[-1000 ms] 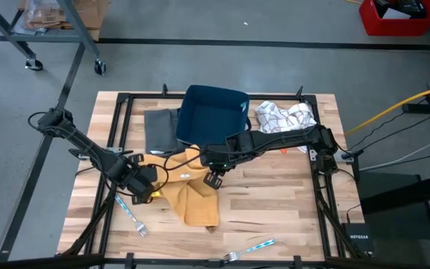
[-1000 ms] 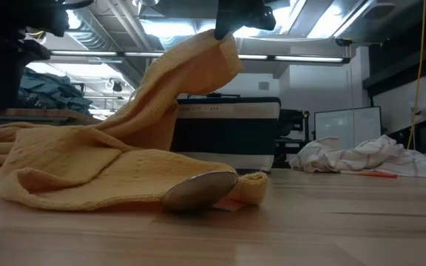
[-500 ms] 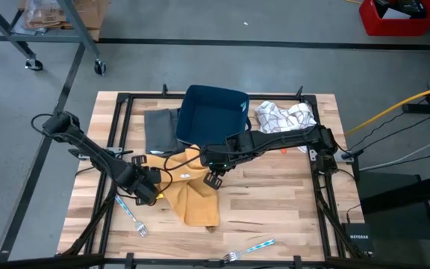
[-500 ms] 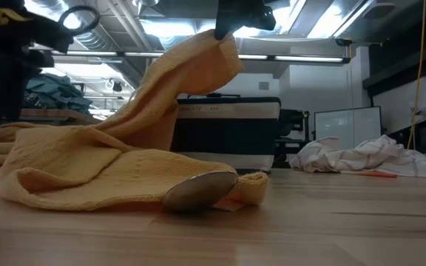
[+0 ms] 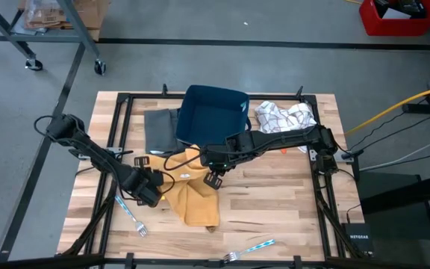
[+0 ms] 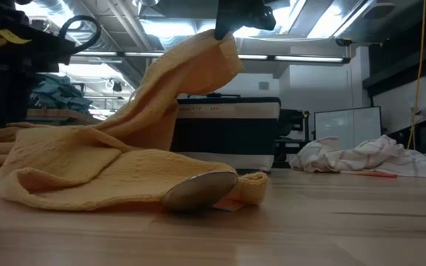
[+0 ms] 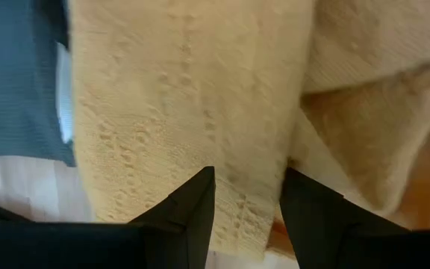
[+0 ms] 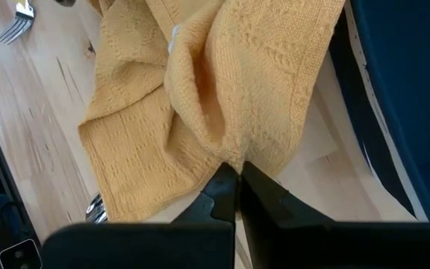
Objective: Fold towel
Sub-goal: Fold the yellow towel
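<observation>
Jaws of right gripper [image 8: 234, 196] pressed together on a bunched fold of yellow towel [image 5: 189, 196], corner lifted clear of desk [image 5: 275, 202], seen hanging high in low view [image 6: 191, 74]. Jaws of left gripper [image 7: 246, 202] spread, straddling a towel edge, not yet pinching. Towel otherwise heaped near desk middle, toward left edge, just in front of dark blue bin [image 5: 211, 112]. Spoon [image 6: 198, 192] tucked under towel's front hem. Judged step: securing a second corner. Close left fingers on one layer only, near the hem, then lift level with the right side and draw apart to flatten. Risk: grabbing doubled cloth, dragging spoon along.
</observation>
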